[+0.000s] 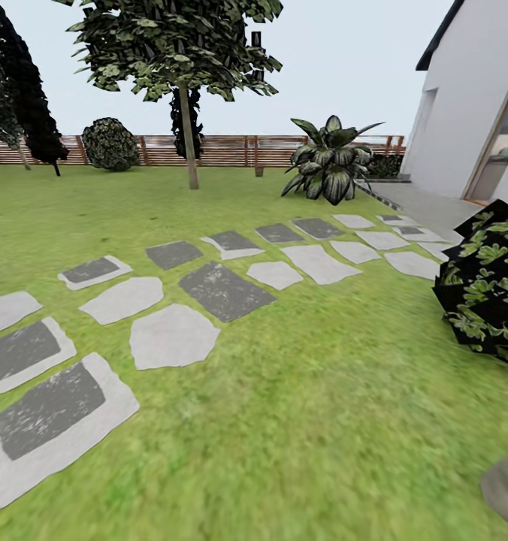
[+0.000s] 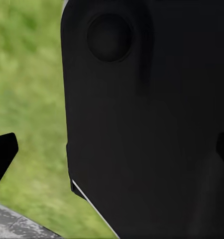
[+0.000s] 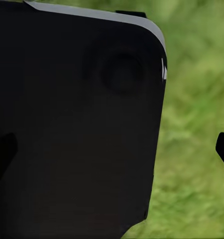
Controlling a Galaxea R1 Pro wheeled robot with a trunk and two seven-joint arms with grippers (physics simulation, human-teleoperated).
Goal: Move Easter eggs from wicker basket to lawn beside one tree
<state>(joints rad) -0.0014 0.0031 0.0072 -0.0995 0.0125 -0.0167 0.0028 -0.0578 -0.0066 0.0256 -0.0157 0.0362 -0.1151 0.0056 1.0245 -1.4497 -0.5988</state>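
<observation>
With no basket or eggs visible on the lawn (image 1: 299,421), and both grippers' openness impossible to tell behind dark panels, the robot may wander past the stepping stones (image 1: 171,334) searching.

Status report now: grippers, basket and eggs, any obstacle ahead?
Both wrist views blocked by dark robot body; gripper states unreadable. Open lawn ahead, thin-trunked tree by the fence. Stepping stones cross the path; dark bush close on the right.
</observation>
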